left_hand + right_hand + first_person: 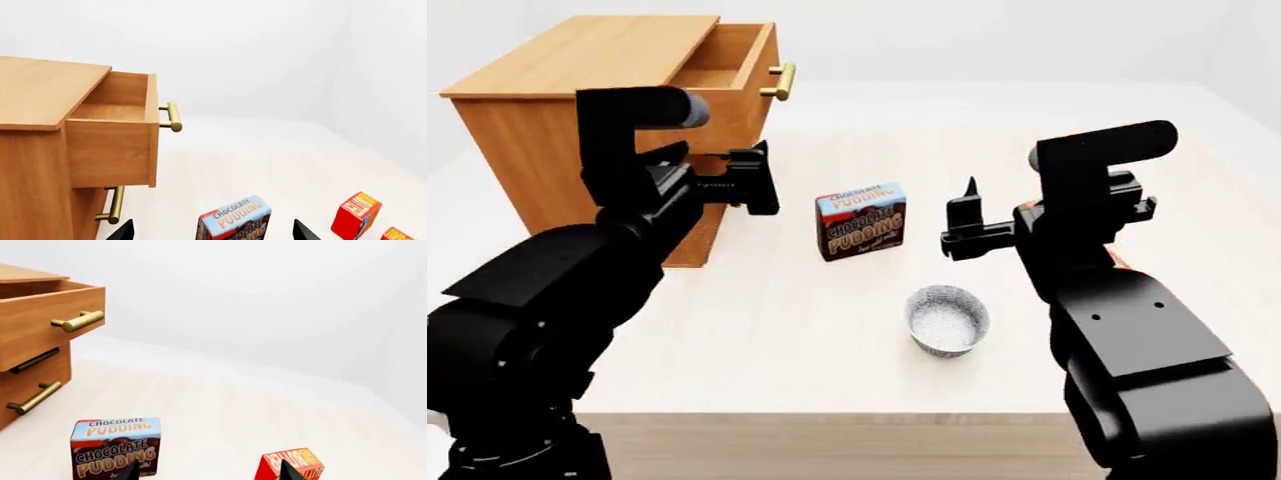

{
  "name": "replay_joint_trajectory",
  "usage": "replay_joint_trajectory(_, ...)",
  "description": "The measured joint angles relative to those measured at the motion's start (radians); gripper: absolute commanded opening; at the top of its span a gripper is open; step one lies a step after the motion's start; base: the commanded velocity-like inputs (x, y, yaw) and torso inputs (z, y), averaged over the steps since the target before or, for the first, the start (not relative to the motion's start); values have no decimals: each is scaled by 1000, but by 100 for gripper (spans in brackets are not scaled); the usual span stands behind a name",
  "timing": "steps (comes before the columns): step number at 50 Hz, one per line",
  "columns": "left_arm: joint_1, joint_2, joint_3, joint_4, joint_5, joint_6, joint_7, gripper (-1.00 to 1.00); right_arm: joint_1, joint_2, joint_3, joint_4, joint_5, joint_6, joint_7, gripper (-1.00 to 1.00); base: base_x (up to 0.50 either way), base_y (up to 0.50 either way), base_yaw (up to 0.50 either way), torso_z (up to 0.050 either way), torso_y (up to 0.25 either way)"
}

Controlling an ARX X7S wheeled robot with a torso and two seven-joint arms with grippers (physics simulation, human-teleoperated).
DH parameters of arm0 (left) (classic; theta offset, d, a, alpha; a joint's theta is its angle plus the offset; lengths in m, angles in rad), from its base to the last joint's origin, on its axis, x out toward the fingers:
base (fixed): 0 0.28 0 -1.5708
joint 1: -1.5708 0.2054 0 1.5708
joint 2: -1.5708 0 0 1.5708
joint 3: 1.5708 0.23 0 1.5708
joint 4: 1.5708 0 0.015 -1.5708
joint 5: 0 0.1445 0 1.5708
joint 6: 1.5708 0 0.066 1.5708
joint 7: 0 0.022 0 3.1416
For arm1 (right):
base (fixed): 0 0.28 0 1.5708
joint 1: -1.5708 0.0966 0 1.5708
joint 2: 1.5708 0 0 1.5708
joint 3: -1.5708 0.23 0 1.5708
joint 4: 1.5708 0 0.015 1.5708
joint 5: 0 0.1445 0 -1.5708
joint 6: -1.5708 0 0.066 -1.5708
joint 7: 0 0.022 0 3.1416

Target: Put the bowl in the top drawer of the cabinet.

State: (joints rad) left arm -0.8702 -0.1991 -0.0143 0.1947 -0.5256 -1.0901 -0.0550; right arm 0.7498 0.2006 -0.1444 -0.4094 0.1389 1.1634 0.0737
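The speckled white bowl (948, 320) sits on the table in front of my right arm, and neither gripper touches it. It does not show in either wrist view. The orange-brown cabinet (574, 60) stands at the far left. Its top drawer (741, 62) is pulled out, with its brass handle (781, 80) facing right and its inside (110, 110) bare as far as it shows. My left gripper (754, 182) hovers beside the cabinet front, open, with nothing between its fingertips (122, 231). My right gripper (966, 215) hangs open above and behind the bowl.
A chocolate pudding box (862, 221) stands upright in the middle of the table, between the two grippers. A red box (293, 465) lies further right. The lower drawer (33, 390) is shut, and its brass handle (113, 205) sticks out.
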Motion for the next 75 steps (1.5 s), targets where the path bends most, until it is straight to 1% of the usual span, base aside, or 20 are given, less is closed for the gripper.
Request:
replay_joint_trajectory(9,-156,-1,22,-67,9,-68,-33,100,47,11,-6,-2,6,34,-4,100,86,0,0,9,0)
replay_joint_trajectory(18,-272,-4,56,-134,12,-131,-45,100,70,21,-10,3,9,29,-8,100,495,0,0,0,0)
replay_joint_trajectory(29,-374,1,76,-217,14,-191,-60,100,82,28,-27,23,11,9,-13,100,500,0,0,0,0)
replay_joint_trajectory(49,-454,3,120,-340,48,-214,-92,100,72,50,-57,39,16,-23,-25,100,500,0,0,0,1)
replay_joint_trajectory(64,-489,9,147,-450,61,-180,-80,100,66,61,-71,48,12,-41,-20,100,499,0,0,0,1)
replay_joint_trajectory(75,-558,33,211,-638,91,-127,-40,100,57,64,-75,63,13,-46,-15,100,2,0,0,0,0)
